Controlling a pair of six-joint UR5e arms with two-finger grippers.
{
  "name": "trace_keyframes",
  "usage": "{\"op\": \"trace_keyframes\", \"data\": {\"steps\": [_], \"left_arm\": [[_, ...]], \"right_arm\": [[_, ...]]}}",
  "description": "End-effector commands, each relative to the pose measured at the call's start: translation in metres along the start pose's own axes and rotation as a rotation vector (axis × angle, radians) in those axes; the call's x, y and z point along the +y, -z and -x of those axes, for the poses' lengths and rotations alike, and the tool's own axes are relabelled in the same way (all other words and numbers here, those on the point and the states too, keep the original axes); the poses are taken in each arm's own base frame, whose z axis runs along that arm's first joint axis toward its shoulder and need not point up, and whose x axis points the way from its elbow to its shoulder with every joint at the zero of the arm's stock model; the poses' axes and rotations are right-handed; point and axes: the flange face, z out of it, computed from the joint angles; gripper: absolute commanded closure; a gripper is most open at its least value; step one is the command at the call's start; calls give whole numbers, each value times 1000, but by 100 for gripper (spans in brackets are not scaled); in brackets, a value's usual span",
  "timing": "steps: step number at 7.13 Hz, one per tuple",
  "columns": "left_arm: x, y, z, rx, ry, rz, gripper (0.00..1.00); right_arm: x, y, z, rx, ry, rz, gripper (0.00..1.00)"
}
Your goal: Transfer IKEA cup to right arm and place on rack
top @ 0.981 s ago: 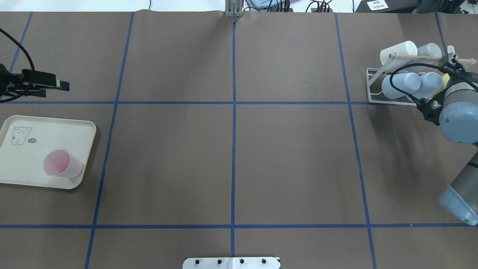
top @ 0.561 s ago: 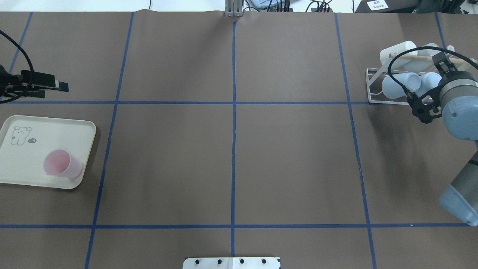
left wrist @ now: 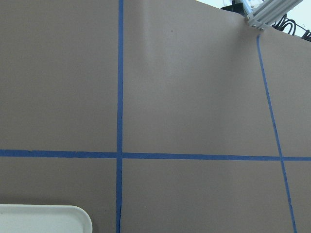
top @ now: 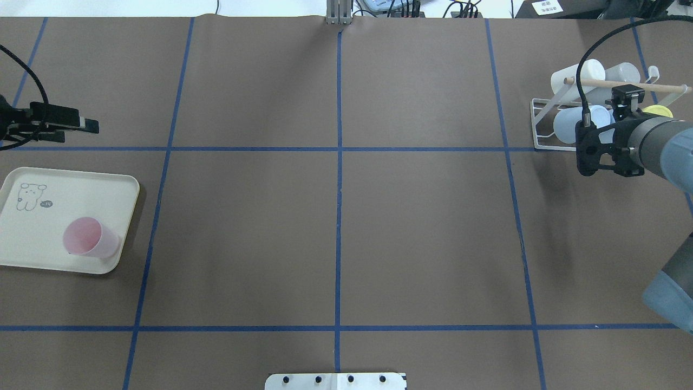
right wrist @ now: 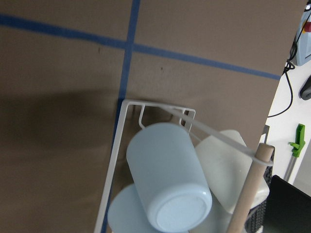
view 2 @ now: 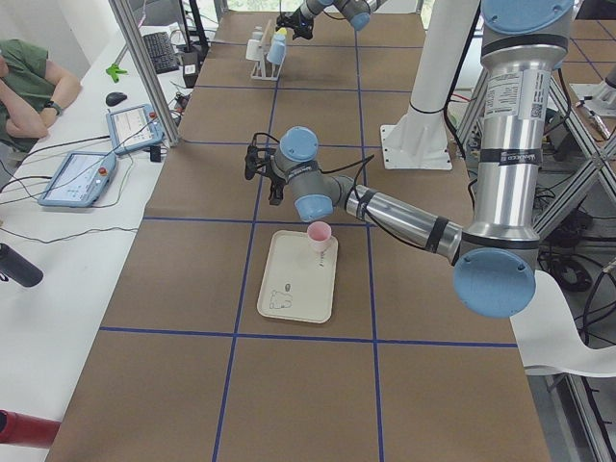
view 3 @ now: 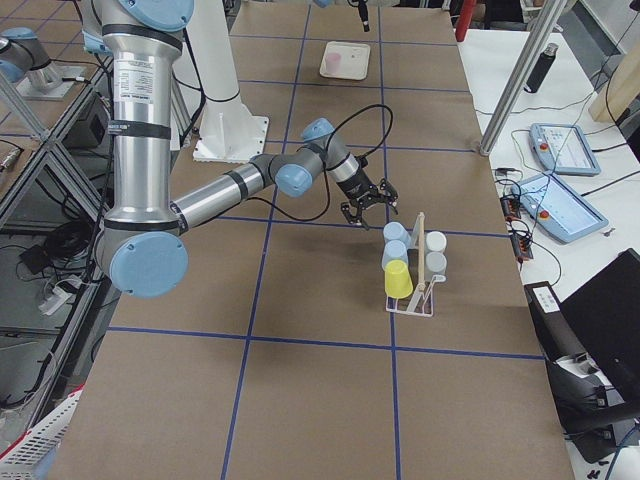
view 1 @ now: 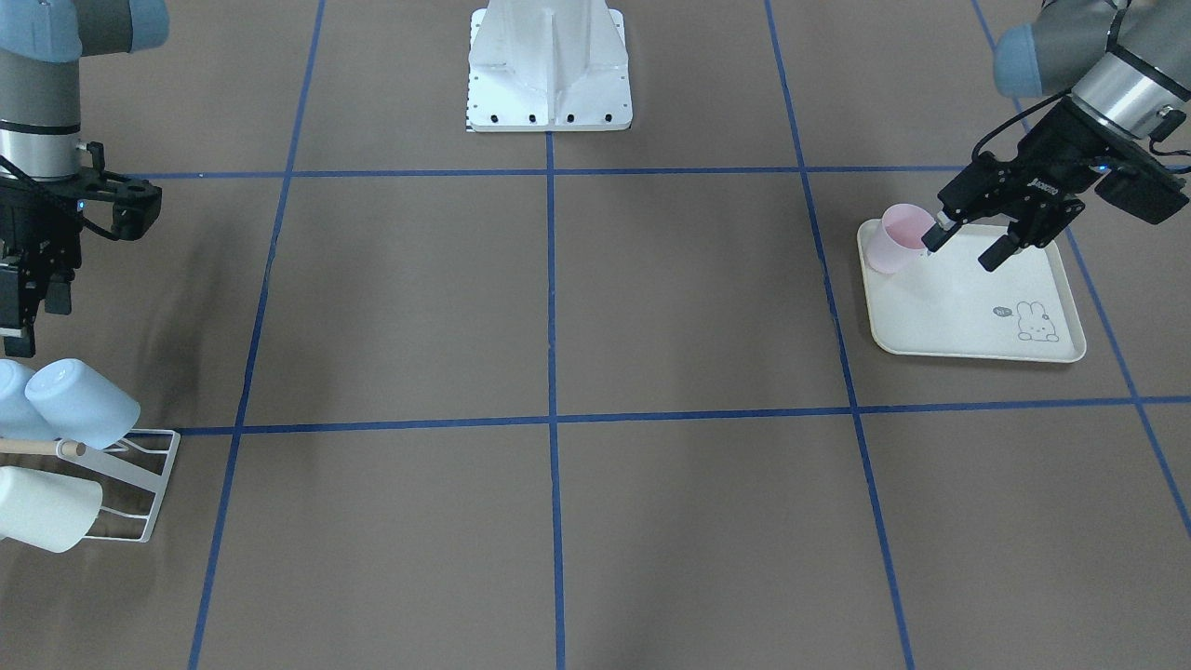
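The pink IKEA cup [top: 89,238] stands upright in the near right corner of a cream rabbit-printed tray [top: 32,216]. My left gripper [view 1: 968,247] hangs open above the tray beside the cup [view 1: 898,239], with nothing between its fingers. The left wrist view shows only a tray corner [left wrist: 43,218]. The white wire rack [top: 541,127] with its wooden rod carries light blue, white and yellow cups. My right gripper [view 1: 33,312] points down just beside the rack [view 1: 140,484], open and empty. Its wrist view looks down on a light blue cup [right wrist: 167,194].
Blue tape lines grid the brown table cover. The robot's white base plate [view 1: 549,65] sits at the middle of the robot's side. A seated person [view 2: 29,87], tablets and cables occupy the white bench beyond the table's far edge.
My right arm has drawn back from the rack toward the table's middle and turned its wrist, uncovering a yellow cup on the rack. The left arm and the pink cup have hardly moved.
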Motion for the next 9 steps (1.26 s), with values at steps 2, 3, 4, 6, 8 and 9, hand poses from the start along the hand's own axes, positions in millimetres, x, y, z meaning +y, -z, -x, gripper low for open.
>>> {"op": "trace_keyframes", "data": {"steps": [2,3,4,6,8,9], "left_arm": [[-1,-2,8,-30,7,-36,1],[2,-1,12,-36,12,-34,1],[3,-3,13,-42,13,-36,1],[27,-24,29,-109,9,-48,1],[62,-36,48,-158,5,0,1],[78,-32,71,-196,-36,31,1]], "right_arm": [[-34,34,1,-127,-465,-357,0],[-49,47,9,-275,-692,-442,0],[-86,62,9,-447,-887,-496,0],[-160,65,28,-586,-919,-517,0],[-166,59,35,-596,-911,-388,0],[-173,62,30,-594,-908,-380,0]]}}
